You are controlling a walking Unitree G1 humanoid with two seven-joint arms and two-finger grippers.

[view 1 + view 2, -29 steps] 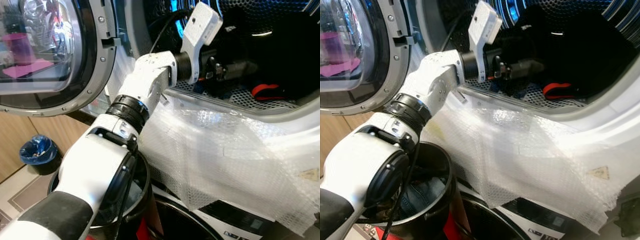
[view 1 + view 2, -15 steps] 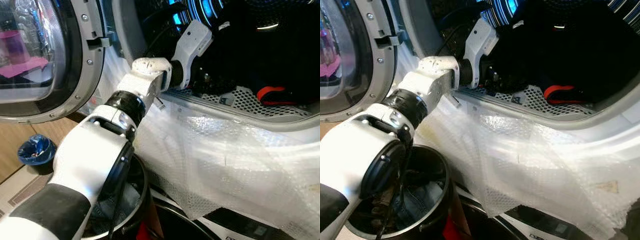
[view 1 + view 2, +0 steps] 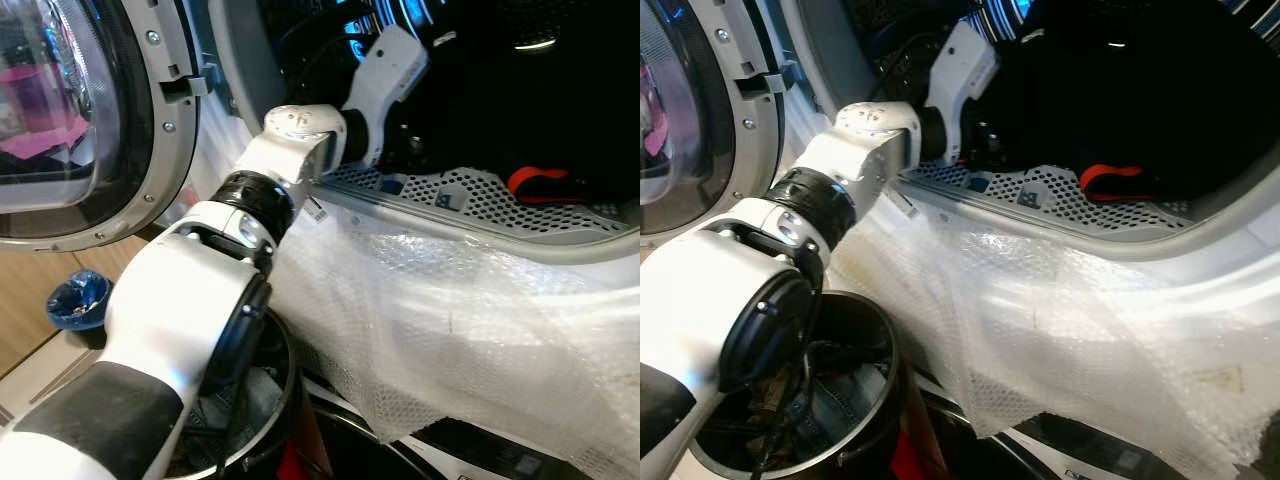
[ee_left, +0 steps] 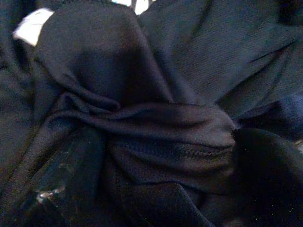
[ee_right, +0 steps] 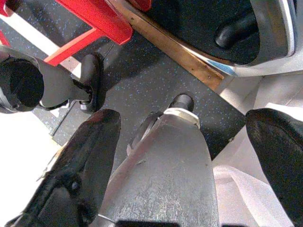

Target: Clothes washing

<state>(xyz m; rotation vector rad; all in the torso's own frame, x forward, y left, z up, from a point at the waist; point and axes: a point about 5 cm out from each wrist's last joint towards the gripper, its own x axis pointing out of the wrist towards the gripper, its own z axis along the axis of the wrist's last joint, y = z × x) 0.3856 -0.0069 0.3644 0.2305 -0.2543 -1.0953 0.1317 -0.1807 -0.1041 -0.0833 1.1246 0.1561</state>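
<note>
Your left gripper sits buried in dark clothes inside the drum; jaw state unclear; cloth ahead may snag, dragging everything out.

– What is found in the drum?
– Clothes are piled inside, with the left arm reached in among them.
– And before the machine?
– Bubble wrap is draped over the opening's lower rim; a bucket stands below at the left, the door swung open further left.
</note>
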